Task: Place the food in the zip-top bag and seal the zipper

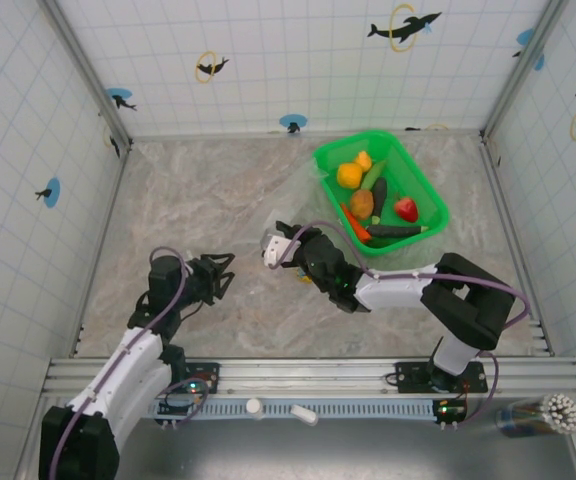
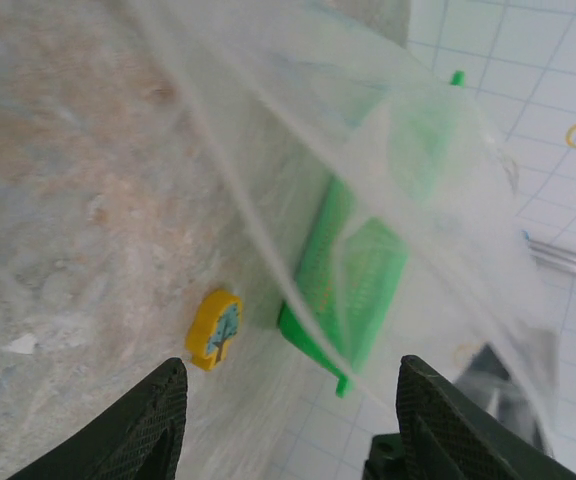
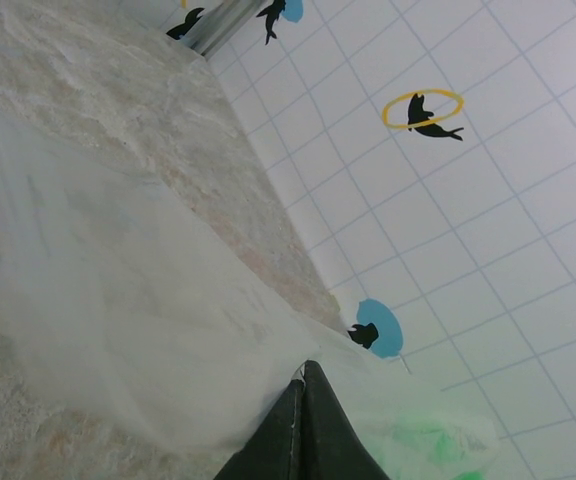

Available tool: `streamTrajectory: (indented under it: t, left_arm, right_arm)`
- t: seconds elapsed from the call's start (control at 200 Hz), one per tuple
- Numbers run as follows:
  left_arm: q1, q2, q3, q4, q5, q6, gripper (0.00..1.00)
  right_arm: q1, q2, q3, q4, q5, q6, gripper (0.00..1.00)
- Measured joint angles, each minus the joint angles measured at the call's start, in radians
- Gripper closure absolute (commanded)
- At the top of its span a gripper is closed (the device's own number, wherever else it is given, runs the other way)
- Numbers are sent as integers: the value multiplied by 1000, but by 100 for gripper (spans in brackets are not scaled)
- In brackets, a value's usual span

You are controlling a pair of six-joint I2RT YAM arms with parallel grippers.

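Right jaws pinch zip-top bag (image 3: 118, 300); left wrist view reveals trinket (image 2: 213, 328).

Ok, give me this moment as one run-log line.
right gripper: shut on zip-top bag | left gripper: open, empty | food: in green basket, not yet bagged

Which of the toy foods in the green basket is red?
The red fruit by the right wall of the green basket. The other pieces are orange, yellow, green, brown or dark.
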Motion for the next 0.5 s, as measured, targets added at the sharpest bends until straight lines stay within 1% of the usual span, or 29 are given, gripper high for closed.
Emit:
streamTrajectory:
  t: [0.065, 0.225, 0.325, 0.36, 0.42, 0.46, 0.5]
  left_arm:
    - [-1, 20, -26, 31, -6, -26, 39]
    - [-1, 66, -28, 140, -17, -57, 37]
    - [-6, 102, -28, 207, -18, -73, 39]
    - [-13, 121, -28, 230, -20, -77, 42]
    - [-30, 154, -28, 266, -22, -88, 50]
    - [-45, 175, -27, 286, -25, -96, 58]
    - [-56, 191, -26, 299, -28, -97, 69]
  right_arm:
    - [2, 0, 0, 0, 0, 4, 100]
    - [18, 0, 0, -3, 0, 8, 100]
    - [26, 0, 0, -6, 0, 15, 100]
    - [27, 0, 0, -7, 0, 17, 100]
    - [31, 0, 0, -8, 0, 22, 100]
    - [32, 0, 0, -8, 2, 23, 100]
    - [33, 0, 0, -10, 4, 25, 100]
